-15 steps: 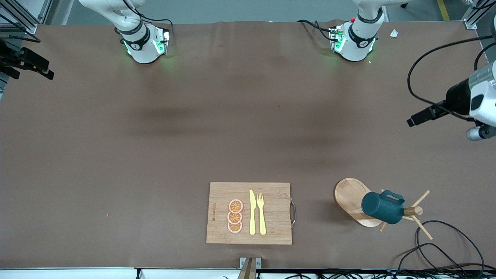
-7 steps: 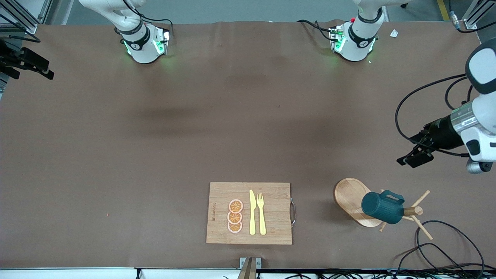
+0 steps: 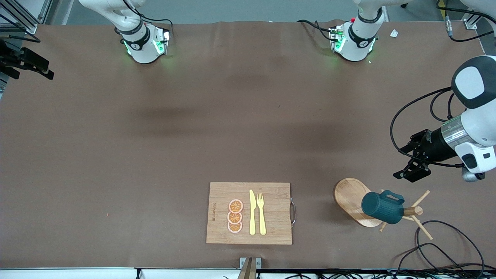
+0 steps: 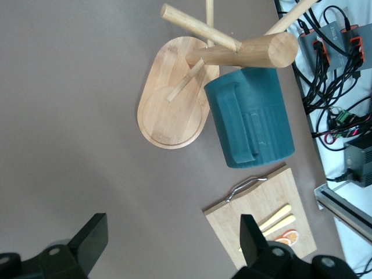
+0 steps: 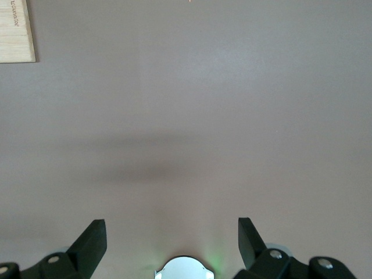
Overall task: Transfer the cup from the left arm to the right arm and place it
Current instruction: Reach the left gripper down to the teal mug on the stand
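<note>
The right gripper (image 5: 171, 247) is waiting with its jaws spread wide and empty over bare bench (image 3: 155, 155) at the right arm's end, just inside that edge of the front view. Toward the middle, close to the front camera, the cutting board (image 3: 250, 213) is carrying three orange slices (image 3: 235, 216), a yellow knife (image 3: 252, 212) and a yellow fork (image 3: 262, 213), all lying flat. Toward the left arm's end, the cup (image 3: 383, 207) is hanging on a peg of the wooden peg rack (image 3: 410, 211), tilted on its side; its inside is not showing in any view, so whether it is holding anything cannot be told. The left gripper (image 3: 411, 172) is hovering over the bench near the rack, jaws wide apart and gripping nothing.

The risks, as I judge them: the pegs are sticking out around the cup, so jaws coming in at a poor angle are likely to be striking a peg or tipping the light rack over. Pulling the cup off crookedly could be dragging the rack along by the handle. The ribbed, round wall may be slipping in a shallow grip. Loose cables (image 3: 441, 248) are lying just beside the rack and could be snagging.
</note>
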`<state>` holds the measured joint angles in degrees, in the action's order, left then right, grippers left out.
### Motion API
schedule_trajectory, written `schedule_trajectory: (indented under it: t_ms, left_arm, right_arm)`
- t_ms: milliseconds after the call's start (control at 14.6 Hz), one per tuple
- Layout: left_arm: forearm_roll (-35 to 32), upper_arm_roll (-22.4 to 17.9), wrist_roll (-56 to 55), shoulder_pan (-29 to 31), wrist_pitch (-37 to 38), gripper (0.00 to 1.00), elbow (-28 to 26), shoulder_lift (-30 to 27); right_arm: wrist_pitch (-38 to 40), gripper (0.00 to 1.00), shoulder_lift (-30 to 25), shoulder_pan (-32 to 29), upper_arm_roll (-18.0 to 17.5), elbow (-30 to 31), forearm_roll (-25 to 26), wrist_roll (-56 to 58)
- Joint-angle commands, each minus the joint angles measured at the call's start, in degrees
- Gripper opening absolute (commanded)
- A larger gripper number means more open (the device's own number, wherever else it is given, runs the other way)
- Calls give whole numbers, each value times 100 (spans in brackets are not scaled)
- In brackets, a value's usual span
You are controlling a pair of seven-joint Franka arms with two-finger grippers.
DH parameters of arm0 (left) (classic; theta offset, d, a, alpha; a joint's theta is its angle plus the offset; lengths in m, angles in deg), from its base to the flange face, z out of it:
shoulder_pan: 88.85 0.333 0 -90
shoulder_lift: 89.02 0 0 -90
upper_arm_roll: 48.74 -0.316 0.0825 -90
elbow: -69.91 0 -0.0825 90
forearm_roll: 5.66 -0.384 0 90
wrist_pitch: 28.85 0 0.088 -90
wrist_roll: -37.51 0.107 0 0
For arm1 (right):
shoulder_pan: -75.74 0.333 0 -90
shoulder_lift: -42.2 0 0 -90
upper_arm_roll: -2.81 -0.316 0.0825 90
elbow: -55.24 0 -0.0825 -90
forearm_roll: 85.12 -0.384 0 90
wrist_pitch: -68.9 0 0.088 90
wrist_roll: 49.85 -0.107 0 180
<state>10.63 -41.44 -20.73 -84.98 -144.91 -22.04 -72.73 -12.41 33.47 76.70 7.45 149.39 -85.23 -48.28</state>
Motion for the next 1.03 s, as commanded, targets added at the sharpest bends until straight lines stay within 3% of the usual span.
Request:
schedule_trajectory:
  t_ms: [0,205,958]
  left_arm:
    - [155,8,-56,44,-433,100,-331,-82]
    - [794,8,-47,210,-978,100,-525,14]
    - [1192,52,-293,97,-2113,100,-210,726]
  right_arm:
    - [9,100,-102,27,11,60,64,19]
    - [9,100,-102,27,11,60,64,19]
    - [9,100,-102,27,11,60,46,10]
